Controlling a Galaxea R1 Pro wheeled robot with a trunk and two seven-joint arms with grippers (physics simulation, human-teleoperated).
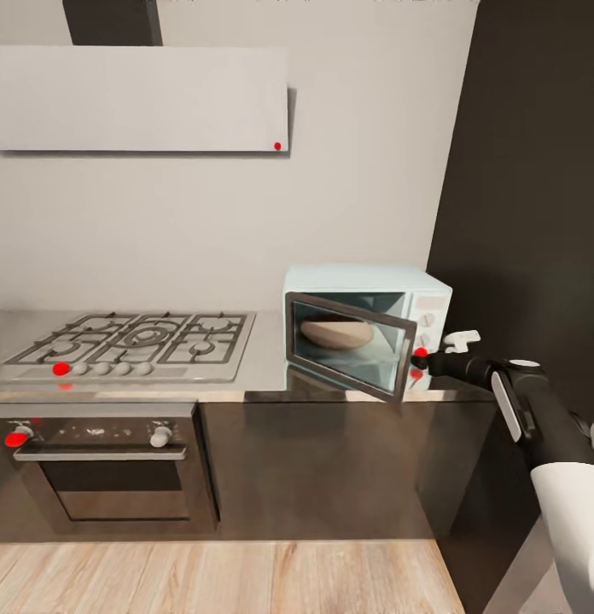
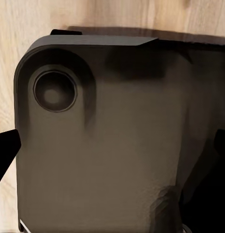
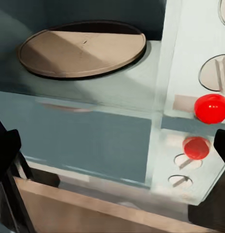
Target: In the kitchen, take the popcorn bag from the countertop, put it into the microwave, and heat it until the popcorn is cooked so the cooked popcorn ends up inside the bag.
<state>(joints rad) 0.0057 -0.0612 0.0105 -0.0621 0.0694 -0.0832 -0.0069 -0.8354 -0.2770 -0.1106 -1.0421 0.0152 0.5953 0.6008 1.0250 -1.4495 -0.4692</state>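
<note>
- The countertop (image 1: pixel 263 362) runs along the pale wall, a grey steel slab over dark cabinet fronts, with a wood floor (image 1: pixel 220 576) below.
- A gas hob (image 1: pixel 131 341) with black grates sits on its left part, and an oven (image 1: pixel 105 460) with a bar handle is built in under the hob.
- A flat grey hood (image 1: pixel 139 98) hangs on the wall above the hob.
- The microwave (image 1: pixel 416 298) stands on the right end of the countertop, beside a dark wall panel. Its glass door (image 1: pixel 348 345) hangs partly open, swung out toward the front.
- Inside the microwave lies a round tan plate (image 3: pixel 81 46); in the head view a low tan shape shows through the glass, and that is just the plate.
- The right arm reaches in from the right, and the right gripper (image 1: pixel 427 362) is at the free edge of the door, just in front of the knob panel.
- In the right wrist view the dark fingers (image 3: pixel 7 153) stand wide apart, one at each side, with nothing between them. They look onto the panel's red light (image 3: pixel 211 108) and white knobs (image 3: pixel 187 161); whether a finger touches the door cannot be told.
- The left wrist view looks at a dark rounded part of the robot's body (image 2: pixel 107 136) over the wood floor. A dark fingertip (image 2: pixel 6 153) shows at each side, and the left gripper is wide open.
</note>
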